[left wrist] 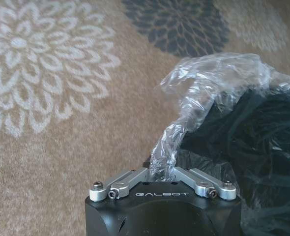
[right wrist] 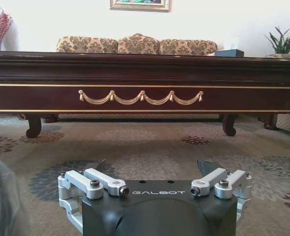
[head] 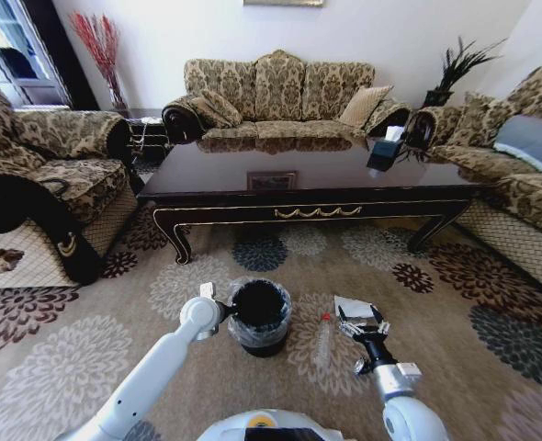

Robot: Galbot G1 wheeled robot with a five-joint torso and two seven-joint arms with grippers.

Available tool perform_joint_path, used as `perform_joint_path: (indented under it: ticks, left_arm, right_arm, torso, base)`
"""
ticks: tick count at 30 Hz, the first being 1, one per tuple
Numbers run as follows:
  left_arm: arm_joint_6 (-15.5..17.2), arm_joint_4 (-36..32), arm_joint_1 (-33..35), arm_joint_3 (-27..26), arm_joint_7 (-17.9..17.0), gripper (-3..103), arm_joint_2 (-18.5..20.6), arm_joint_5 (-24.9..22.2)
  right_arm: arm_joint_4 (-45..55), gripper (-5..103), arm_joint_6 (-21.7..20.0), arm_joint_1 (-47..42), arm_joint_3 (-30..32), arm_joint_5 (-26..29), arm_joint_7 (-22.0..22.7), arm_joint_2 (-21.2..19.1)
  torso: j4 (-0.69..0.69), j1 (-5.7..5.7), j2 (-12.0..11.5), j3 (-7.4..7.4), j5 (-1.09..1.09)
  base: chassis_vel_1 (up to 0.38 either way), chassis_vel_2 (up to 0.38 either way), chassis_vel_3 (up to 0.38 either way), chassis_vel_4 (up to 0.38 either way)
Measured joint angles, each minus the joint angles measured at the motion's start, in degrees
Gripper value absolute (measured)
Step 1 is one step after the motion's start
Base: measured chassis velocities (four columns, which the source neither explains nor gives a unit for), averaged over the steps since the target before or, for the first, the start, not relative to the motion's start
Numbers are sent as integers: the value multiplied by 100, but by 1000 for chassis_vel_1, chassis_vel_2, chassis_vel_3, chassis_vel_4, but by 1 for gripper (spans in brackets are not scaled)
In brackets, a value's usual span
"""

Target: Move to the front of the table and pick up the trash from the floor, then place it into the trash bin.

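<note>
The left claw (left wrist: 162, 173) is pinched tight on the thin bag of the trash bin (head: 259, 317), which stands on the floor (head: 142, 303) in front of the table (head: 308, 188). Right of the bin lie a clear bottle (head: 323, 340) and white paper (head: 352, 308). The right claw (head: 363, 326) hangs wide open, holding nothing, well above the floor.

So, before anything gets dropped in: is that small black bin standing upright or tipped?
Upright: the small round black bin stands on the patterned beige carpet, its bag-lined mouth facing up.
</note>
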Motion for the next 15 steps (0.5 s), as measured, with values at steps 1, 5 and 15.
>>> perform_joint_path:
  ticks: [1,5,15]
  left_arm:
    - [7,-54,-25,-24,-27,2,54,-19]
    - [33,-307,-97,-92,-95,0,245,-158]
    - [80,-759,-142,-130,-161,0,718,-122]
  right_arm:
    - [-20,100,-37,21,9,47,43,-11]
    - [-48,100,-332,95,12,237,343,-5]
    - [-164,100,-1845,415,-77,1275,1677,-52]
  torso:
    - [-1,0,0,0,1]
    - [0,0,0,0,1]
    - [0,0,0,-1,3]
  base:
    - [0,0,0,0]
    - [0,0,0,0]
    - [0,0,0,0]
